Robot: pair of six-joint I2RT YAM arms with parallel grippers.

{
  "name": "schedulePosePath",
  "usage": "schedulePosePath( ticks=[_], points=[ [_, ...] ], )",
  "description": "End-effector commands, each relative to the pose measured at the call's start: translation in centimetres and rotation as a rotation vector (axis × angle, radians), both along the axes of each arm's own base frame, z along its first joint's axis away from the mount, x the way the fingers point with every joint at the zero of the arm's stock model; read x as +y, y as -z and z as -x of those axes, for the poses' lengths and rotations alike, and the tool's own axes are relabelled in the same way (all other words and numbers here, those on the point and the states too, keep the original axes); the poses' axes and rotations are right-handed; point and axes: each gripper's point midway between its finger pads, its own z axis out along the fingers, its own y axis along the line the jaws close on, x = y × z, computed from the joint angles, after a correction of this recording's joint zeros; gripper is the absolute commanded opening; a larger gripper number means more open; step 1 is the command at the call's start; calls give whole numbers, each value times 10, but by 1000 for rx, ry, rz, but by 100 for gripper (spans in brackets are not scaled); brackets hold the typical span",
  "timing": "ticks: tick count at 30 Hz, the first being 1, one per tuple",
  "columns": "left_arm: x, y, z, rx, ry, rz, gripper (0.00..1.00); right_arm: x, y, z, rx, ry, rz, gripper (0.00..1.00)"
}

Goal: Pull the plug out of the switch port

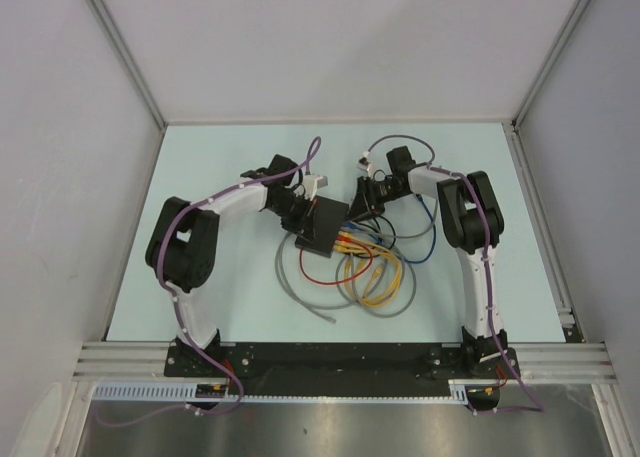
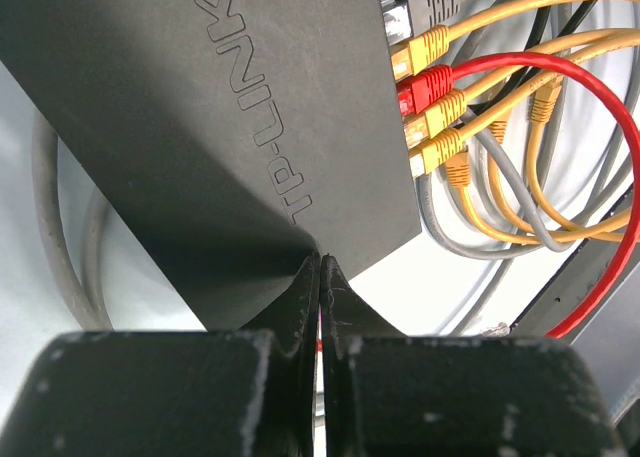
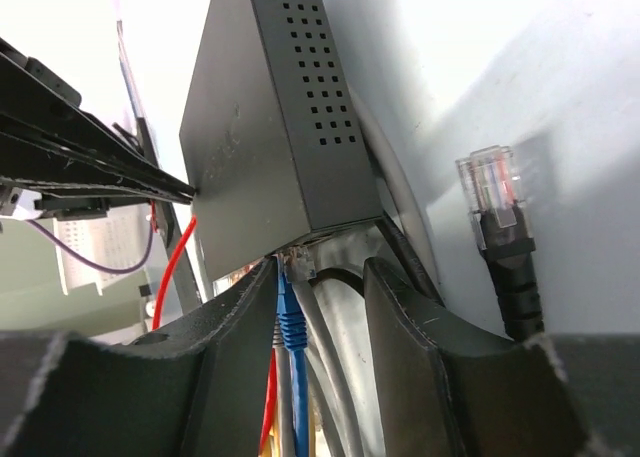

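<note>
Switch [image 1: 318,229] sits mid-tabletop [image 1: 220,157] between the two arms, flat, with its socket edge turned toward the right arm. The blue plug [image 3: 291,267] is seated in a socket near the end and is, by my reading, the one to come out. Key relation: in the right wrist view the plug lies straight ahead of the right hand [image 3: 322,272]. Its long axis and its blue cable run back down the gap between the two fingers, so a withdrawal would go across the hand's own axis, directly away from the socket face. Right hand is partly spread, one finger on each side of the blue cable and a grey cable [image 3: 325,337] beside it; nothing is visibly clamped. Left hand [image 2: 320,262] is fully closed on nothing, its tips touching the case edge on the short end next to the socket side (probably bracing it). Right arm is clearly the nearer to the plug. Materials: case is matte black with embossed lettering on top and a grid of vent holes on one side. The plugs are clear plastic with soft ribbed boots, among them yellow plugs [image 2: 430,47] and a red plug [image 2: 425,85]. The cables are round and limp, looped loosely. A loose black cable [image 3: 490,192] lies just beside the case, unplugged.
</note>
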Motion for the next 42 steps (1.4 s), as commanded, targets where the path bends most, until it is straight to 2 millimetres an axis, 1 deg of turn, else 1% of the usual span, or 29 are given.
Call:
schedulePosePath(
  ticks=[1,9,11,15,17,18,21,24,27,30,31,32,36,38,42],
  points=[
    [20,28,7,2,23,-130,0,2,13,-10,9,23,1,44],
    [19,26,2,-14,21,-131,0,3,16,-10,21,26,-2,43],
    [20,26,2,-14,24,-132,0,3,17,-8,43,26,-16,45],
    [21,26,3,-15,25,-135,0,5,16,-7,63,24,-38,54],
    [21,27,4,-13,25,-135,0,5,17,-8,69,27,-41,55],
    [21,26,4,-14,25,-134,0,5,17,-8,71,28,-44,55],
    [20,26,3,-18,24,-134,0,4,17,-10,66,34,-40,49],
    [21,26,2,-18,25,-136,0,3,18,-10,68,34,-45,45],
    [20,25,2,-19,25,-136,0,3,18,-10,71,33,-51,43],
    [20,25,2,-22,28,-138,0,2,15,-9,76,26,-77,43],
    [20,25,2,-26,29,-137,0,4,9,-6,91,10,-110,43],
    [21,25,2,-24,31,-139,0,4,8,-5,98,6,-123,43],
    [21,25,3,-29,34,-139,0,2,3,-4,108,-5,-159,49],
    [20,25,3,-30,37,-139,0,1,3,-3,110,-10,-169,50],
    [20,24,2,-33,39,-140,0,-1,4,-2,93,-13,-166,46]
  ],
)
